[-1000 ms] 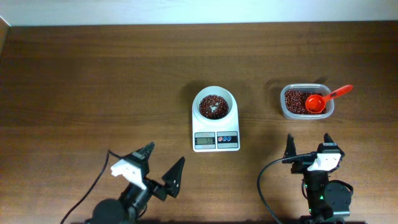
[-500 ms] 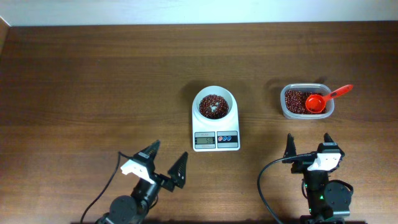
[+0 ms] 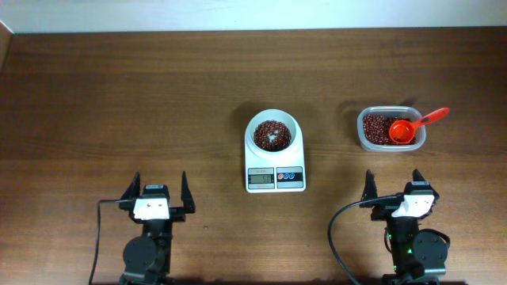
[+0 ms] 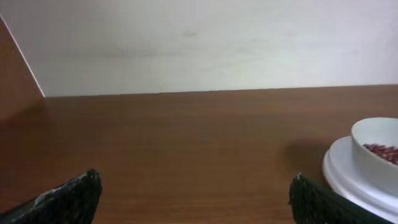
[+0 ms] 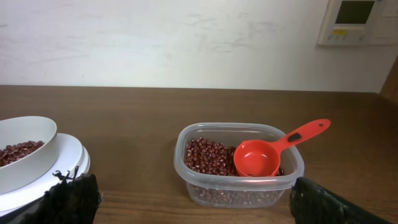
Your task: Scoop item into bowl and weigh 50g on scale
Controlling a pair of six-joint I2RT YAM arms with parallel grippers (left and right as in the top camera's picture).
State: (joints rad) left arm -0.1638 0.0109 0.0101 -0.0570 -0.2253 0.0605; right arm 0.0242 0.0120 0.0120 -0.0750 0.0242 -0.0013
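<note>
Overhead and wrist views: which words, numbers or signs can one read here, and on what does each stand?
Display of the scale: digits, too small to read.
Wall panel: small marks, too blurred to read.
Bowl, tub, scoop: no text seen.

The dark brown wooden tabletop (image 3: 119, 95) is carrying two things directly. The flat white scale (image 3: 275, 179) is sitting near its middle, and a clear plastic tub (image 3: 359, 131) is resting apart from it, to the scale's right.
</note>
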